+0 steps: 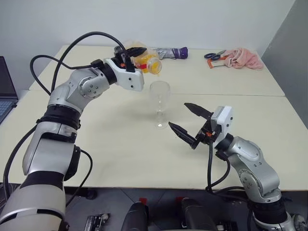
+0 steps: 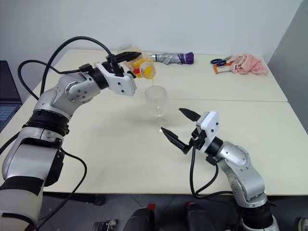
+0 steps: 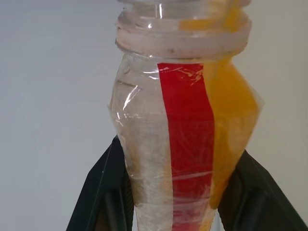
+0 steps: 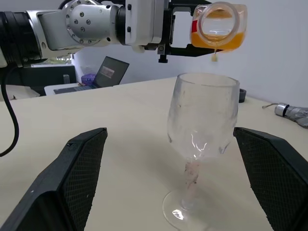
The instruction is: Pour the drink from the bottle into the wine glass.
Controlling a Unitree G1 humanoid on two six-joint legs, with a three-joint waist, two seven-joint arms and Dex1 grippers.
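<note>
One wine glass (image 1: 160,100) stands upright on the desk (image 1: 120,149). Just above its rim the left end effector (image 1: 136,54) grips one bottle (image 1: 148,63), tipped, with orange drink (image 4: 216,42) at its mouth. The right end effector (image 1: 189,122) is wide open beside the glass, holding nothing.

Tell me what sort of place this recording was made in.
Probably an office or lab workspace, not a home: pale cream tables pushed together against a bare white wall, an open dark laptop at one edge, and loose items like blue-handled scissors and a folded grey umbrella.
</note>
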